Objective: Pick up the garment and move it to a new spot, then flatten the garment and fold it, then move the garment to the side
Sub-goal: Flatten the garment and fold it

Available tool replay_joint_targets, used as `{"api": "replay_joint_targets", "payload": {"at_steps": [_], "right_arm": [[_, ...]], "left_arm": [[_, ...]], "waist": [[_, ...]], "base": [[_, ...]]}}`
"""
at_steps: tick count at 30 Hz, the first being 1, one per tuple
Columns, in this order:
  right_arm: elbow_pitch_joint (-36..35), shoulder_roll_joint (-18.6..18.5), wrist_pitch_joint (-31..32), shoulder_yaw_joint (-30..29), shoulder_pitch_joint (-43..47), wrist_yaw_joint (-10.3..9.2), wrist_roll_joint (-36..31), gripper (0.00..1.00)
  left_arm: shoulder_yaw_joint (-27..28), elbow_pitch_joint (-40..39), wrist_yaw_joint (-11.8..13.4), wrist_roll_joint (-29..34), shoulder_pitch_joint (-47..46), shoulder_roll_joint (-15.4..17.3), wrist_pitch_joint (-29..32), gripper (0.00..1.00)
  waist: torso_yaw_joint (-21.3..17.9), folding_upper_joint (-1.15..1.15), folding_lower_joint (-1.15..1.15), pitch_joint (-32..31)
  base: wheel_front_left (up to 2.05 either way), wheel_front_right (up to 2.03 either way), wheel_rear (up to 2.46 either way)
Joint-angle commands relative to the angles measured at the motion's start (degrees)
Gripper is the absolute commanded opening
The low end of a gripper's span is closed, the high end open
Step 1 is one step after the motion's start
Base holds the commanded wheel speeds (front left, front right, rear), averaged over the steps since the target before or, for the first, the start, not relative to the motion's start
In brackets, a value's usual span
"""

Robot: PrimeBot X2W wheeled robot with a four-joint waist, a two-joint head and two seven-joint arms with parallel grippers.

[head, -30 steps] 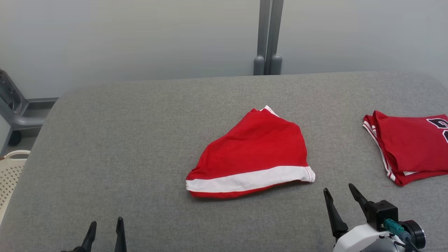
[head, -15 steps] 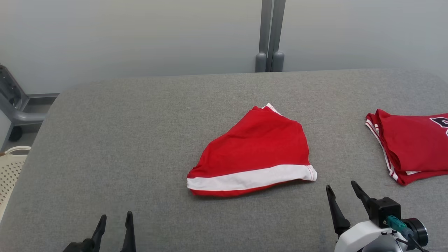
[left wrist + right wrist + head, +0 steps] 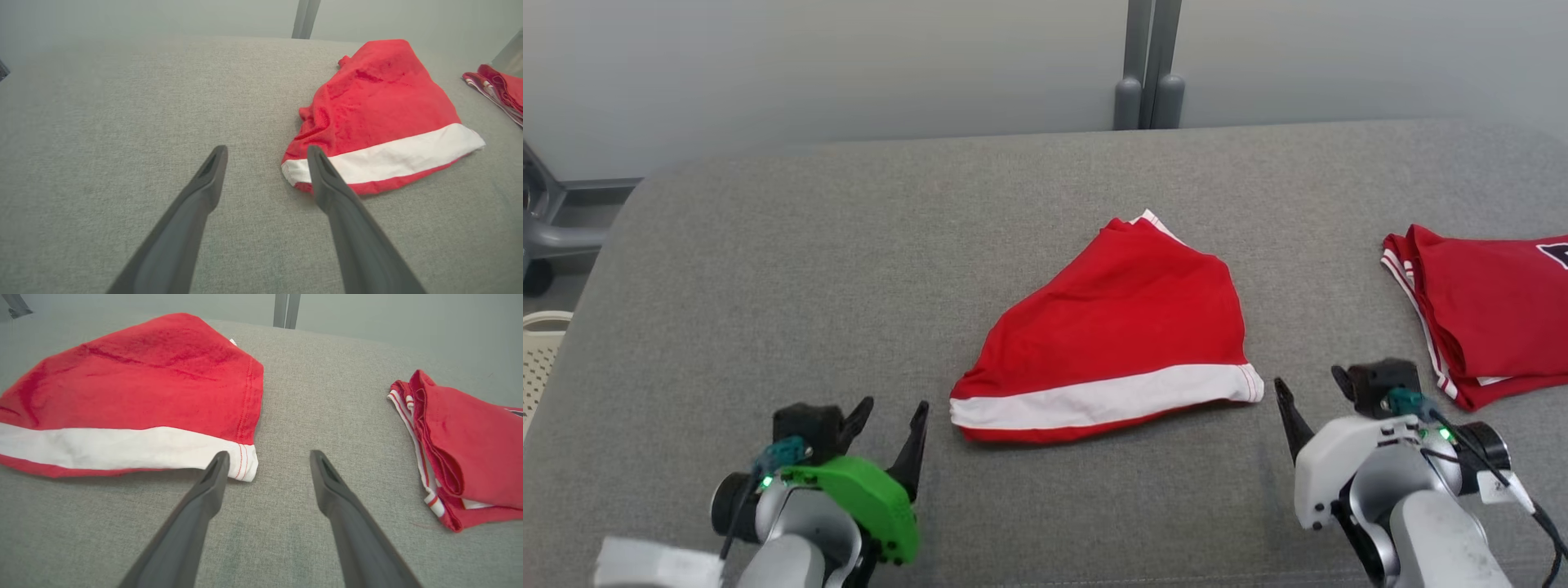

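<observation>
The left gripper hovers low over the grey table. Its jaws are spread wide and hold nothing. The right gripper is the same, fully parted and empty. Whether either touches the table I cannot tell.

The garment lies on the table between the two grippers, from about their fingertips onward. It is red, with a white band along its near edge. The band's left corner lies just right of the left jaws' right finger. Its right corner lies just beside the tip of the right jaws' left finger.

Right of the right jaws and a little beyond them, a folded red shirt lies apart from the garment. Well left of the left jaws a pale basket stands off the table. Farthest ahead, past the table's far edge, stands a grey post.
</observation>
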Motion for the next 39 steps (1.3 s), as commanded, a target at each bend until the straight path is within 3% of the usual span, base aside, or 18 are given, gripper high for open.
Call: {"api": "replay_joint_targets", "payload": {"at_steps": [1, 7, 13, 28, 32, 36, 39], "right_arm": [[0.8, -0.1, 2.1, -0.4, -2.3, -0.05, -1.1, 1.00], [2.6, -0.1, 6.1, -0.6, -7.9, -0.05, -2.6, 1.00], [6.0, -0.1, 6.4, 0.6, -12.3, -0.05, -2.7, 1.00], [12.6, -0.1, 4.9, 1.1, -14.3, -0.05, -2.3, 1.00], [14.6, -0.1, 5.5, 1.4, -15.1, -0.05, 0.6, 1.00], [16.2, -0.1, 6.3, 2.2, -15.4, -0.05, 3.5, 1.00], [17.5, -0.1, 7.2, 3.1, -15.3, -0.04, 5.2, 1.00]], "left_arm": [[-1.7, 1.4, -0.3, -1.1, -2.8, 0.5, 2.9, 1.00], [-6.7, 5.2, -0.4, -3.3, -8.6, 1.4, 8.6, 1.00], [-10.2, 9.4, -0.4, -5.2, -13.2, 2.2, 11.2, 1.00], [-13.6, 16.2, -0.4, -6.8, -17.2, 0.9, 11.4, 1.00], [-15.2, 16.6, -0.4, -7.6, -17.8, 0.5, 11.0, 0.84], [-16.1, 17.0, -0.4, -8.3, -18.2, 0.5, 10.8, 0.85], [-16.6, 17.5, -0.4, -8.6, -18.3, 0.5, 10.4, 0.79]], "waist": [[-0.8, 0.00, 0.00, 1.9], [-1.5, 0.00, 0.00, 4.5], [-2.0, 0.00, 0.00, 7.1], [-1.4, 0.00, 0.00, 9.6], [-0.8, 0.00, 0.00, 10.2], [-0.2, 0.00, 0.00, 10.8], [0.1, 0.00, 0.00, 11.1]], "base": [[0.00, 0.00, 0.00], [0.00, 0.00, 0.00], [0.00, 0.00, 0.00], [0.00, 0.00, 0.00], [0.00, 0.00, 0.00], [0.00, 0.00, 0.00], [0.00, 0.00, 0.00]]}}
